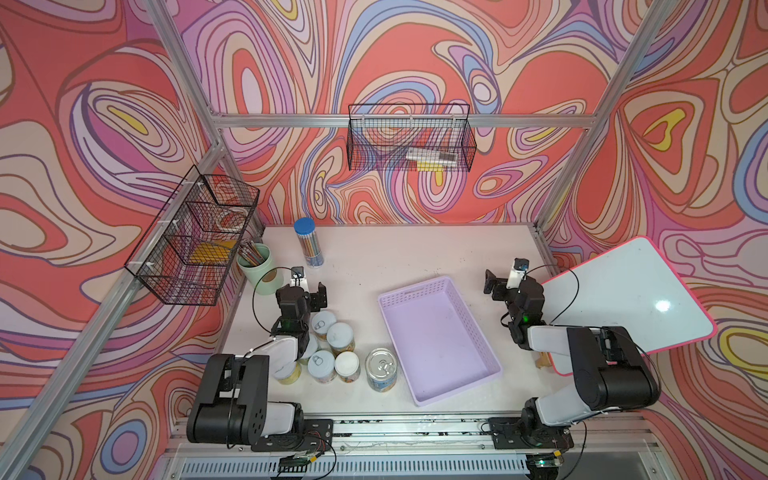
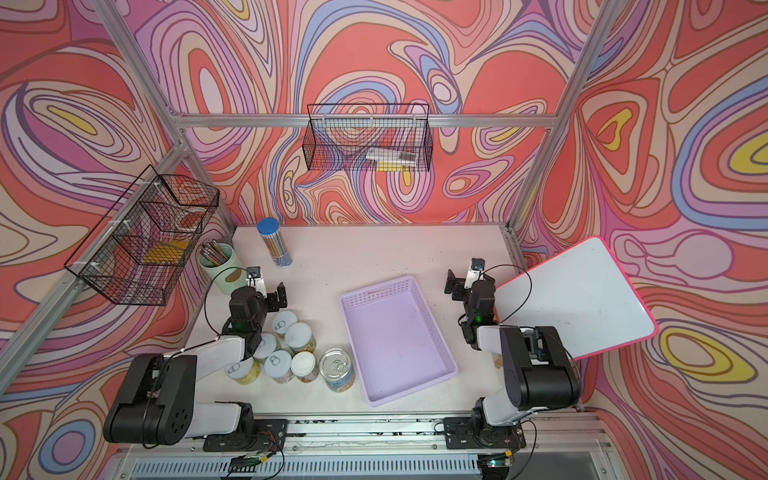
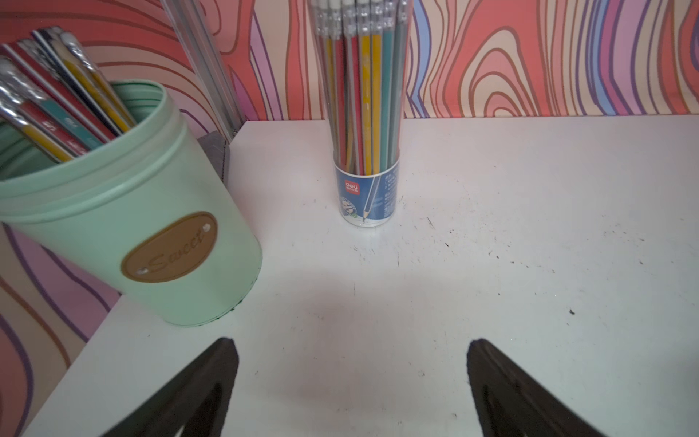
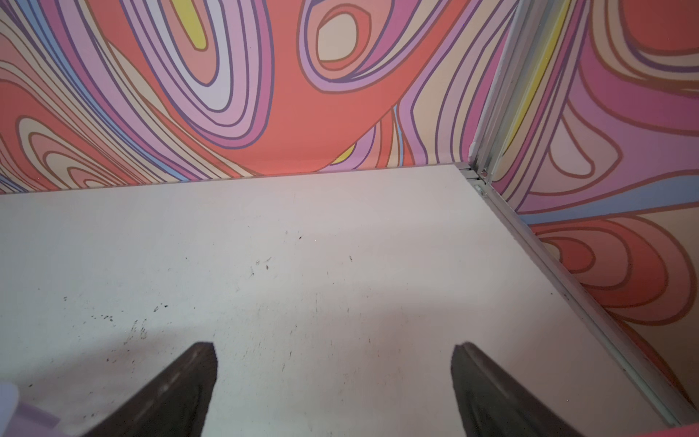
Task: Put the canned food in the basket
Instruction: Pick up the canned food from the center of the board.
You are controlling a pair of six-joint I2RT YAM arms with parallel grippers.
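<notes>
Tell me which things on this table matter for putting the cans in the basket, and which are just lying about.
Part of the job:
- small tins, clustered together
- larger blue-labelled can
- empty lilac basket

Just lying about:
- pencil tube
- green pencil cup
- two hanging wire-mesh baskets
- whiteboard

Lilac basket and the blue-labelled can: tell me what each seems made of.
Lilac basket: looks like moulded plastic, matt, uniform colour, with rows of slots in thin walls. Blue-labelled can: apparently metal, its shiny silver top with concentric rings and a pull tab; the side wears a printed label, paper or film I cannot tell.
</notes>
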